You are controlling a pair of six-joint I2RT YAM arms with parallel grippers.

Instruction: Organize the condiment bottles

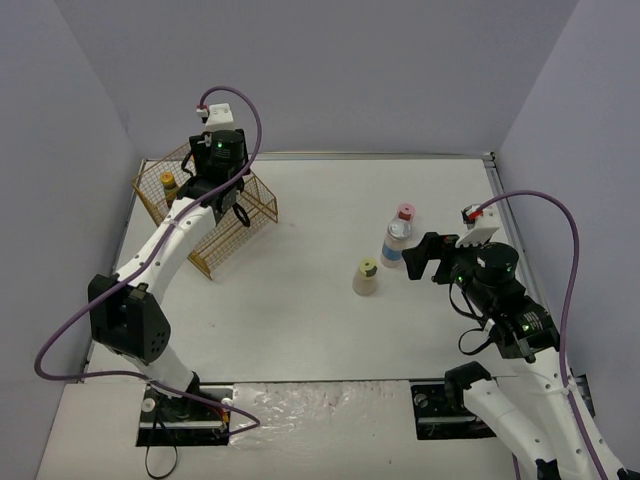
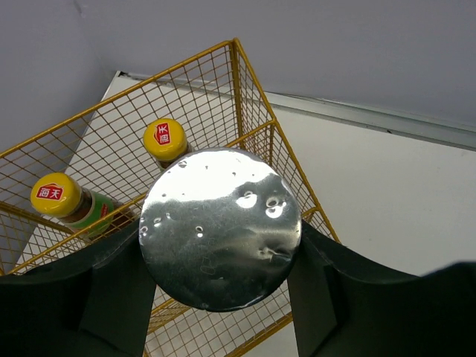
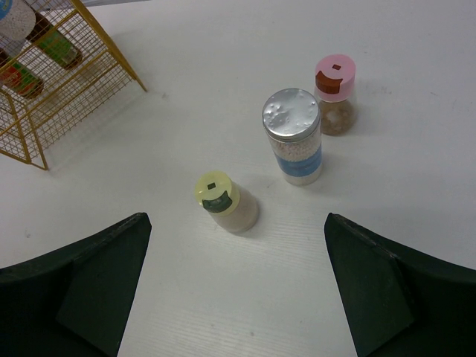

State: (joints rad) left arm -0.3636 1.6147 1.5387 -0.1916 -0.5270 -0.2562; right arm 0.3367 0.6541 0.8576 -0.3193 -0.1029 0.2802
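My left gripper (image 1: 222, 190) is shut on a clear silver-lidded bottle (image 2: 221, 227) and holds it upright over the gold wire basket (image 1: 205, 240). Two dark yellow-capped bottles (image 2: 165, 140) (image 2: 56, 195) stand inside the basket, beyond the held one. I cannot tell whether the held bottle touches the basket floor. My right gripper (image 1: 425, 262) is open and empty. In front of it on the table stand the pale green-capped bottle (image 3: 219, 201), the second silver-lidded blue-labelled bottle (image 3: 292, 134) and the pink-capped bottle (image 3: 335, 93). They also show in the top view: green-capped (image 1: 366, 276), silver-lidded (image 1: 397, 243), pink-capped (image 1: 405, 213).
The basket sits tilted at the far left corner, close to the left wall. It also shows in the right wrist view (image 3: 44, 97). Grey walls enclose the white table (image 1: 300, 300) on three sides. Cables loop off both arms.
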